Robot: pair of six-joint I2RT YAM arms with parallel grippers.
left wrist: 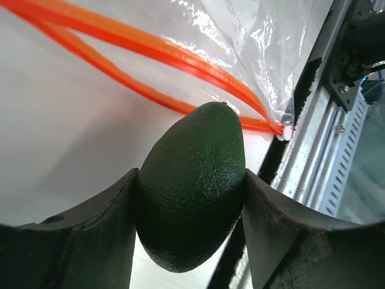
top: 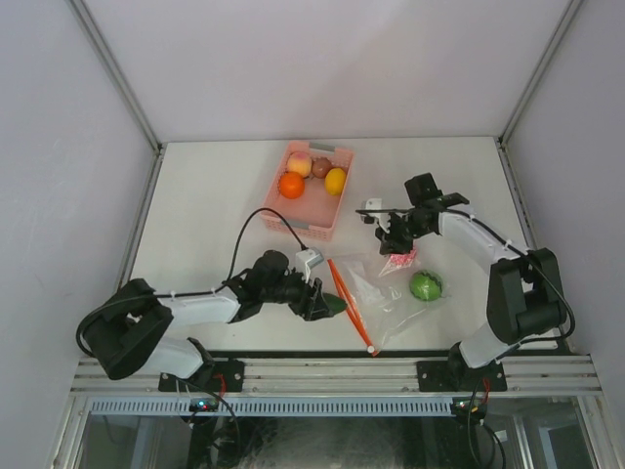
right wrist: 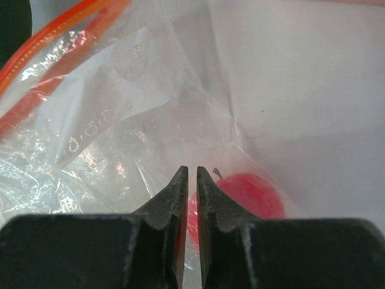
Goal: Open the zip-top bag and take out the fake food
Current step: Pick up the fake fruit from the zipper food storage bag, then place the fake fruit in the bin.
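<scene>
Looking from above, you see the bag (top: 386, 293) on the tabletop's (top: 205, 205) near half, its zipper (top: 357, 322) ending at the front rim. Left wrist: left fingers (left wrist: 90, 241) pinch an avocado (left wrist: 192, 186) beside the zipper. Right wrist: right fingers (right wrist: 162, 211) sit pressed nearly together over the bag, a red fruit (right wrist: 252, 195) beneath.

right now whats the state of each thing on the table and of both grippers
zip-top bag: mouth open, zipper strips apart
avocado: outside the bag, clamped
left gripper: shut on the avocado
right gripper: shut at the bag's film, grip on it unclear
red fruit: behind the film, apparently inside the bag
green fruit: at the bag's right end, in or out unclear
pink basket: upright, holds four fruits
</scene>
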